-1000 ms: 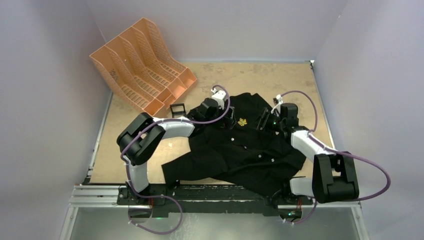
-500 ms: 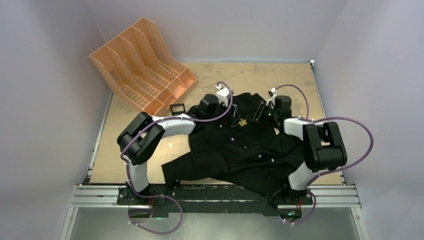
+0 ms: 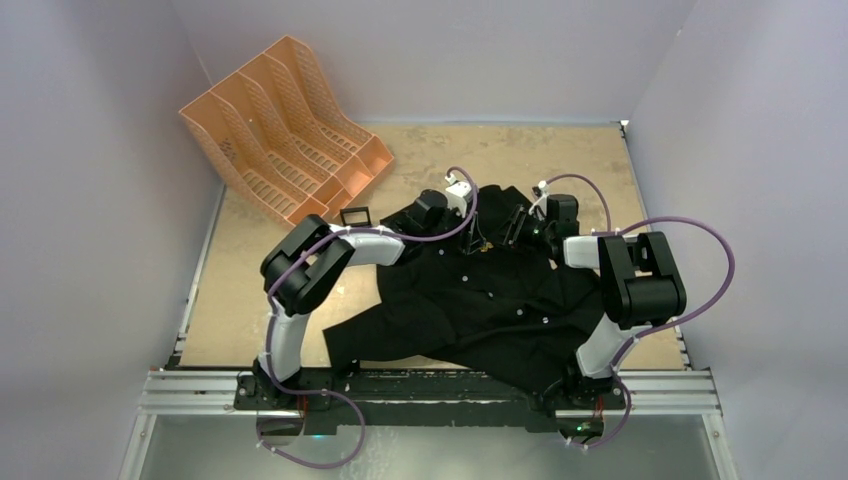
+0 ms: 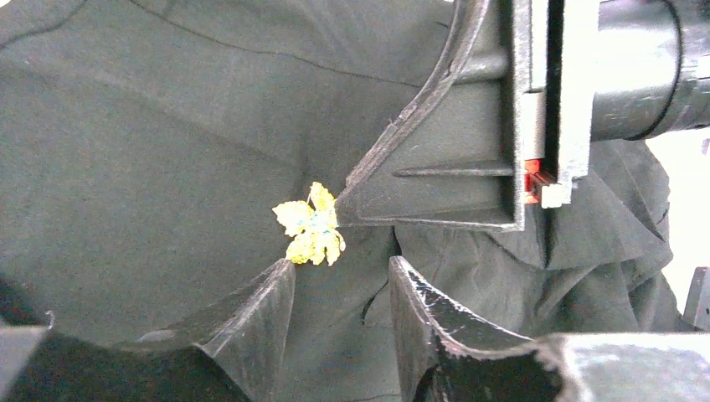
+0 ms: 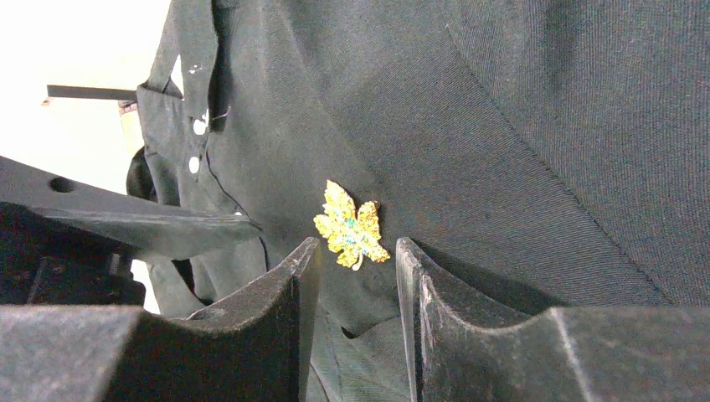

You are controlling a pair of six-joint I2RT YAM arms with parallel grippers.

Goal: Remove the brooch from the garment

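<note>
my left gripper (image 3: 470, 236) and my right gripper (image 3: 514, 228) face each other over the upper chest of the garment (image 3: 480, 300), a black shirt spread across the table (image 3: 580, 160). the brooch (image 4: 310, 234), a small gold leaf, lies flat on the cloth between them; from above it is barely visible. in the left wrist view my left gripper (image 4: 342, 266) stands open, its jaws apart with only cloth between them, and the brooch lies just beyond the tip of one finger (image 4: 251, 327). one of my right fingers (image 4: 435, 167) reaches in from the other side, its point right at the leaf's edge; i cannot tell whether it touches. in the right wrist view my right gripper (image 5: 357, 248) is open too, and the brooch (image 5: 351, 228) sits just ahead of the gap, not clamped. white buttons (image 5: 199, 126) run down the shirt front off to one side. an orange file rack (image 3: 285, 130) stands at the far left corner, apart from the shirt, with a small black frame (image 3: 354, 215) just in front of it.
</note>
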